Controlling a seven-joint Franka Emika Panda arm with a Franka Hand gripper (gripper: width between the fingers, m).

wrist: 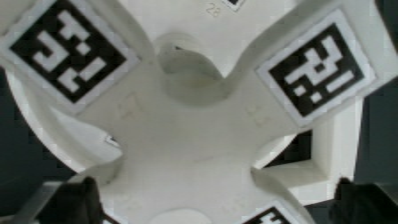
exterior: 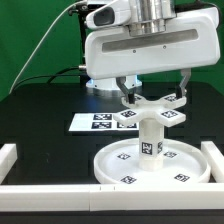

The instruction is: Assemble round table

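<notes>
White plastic armed foot piece (exterior: 150, 110) atop cylinder post (exterior: 150, 134)

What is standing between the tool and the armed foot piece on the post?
Nothing visible. The open tool hangs right over the foot piece, a finger at each side, with no other part between them. The foot piece sits atop the post on the round disc.

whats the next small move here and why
Probably close the pincer on the foot piece: its jaws stand open either side of it, and the piece already sits on top of the upright post on the round disc.
</notes>
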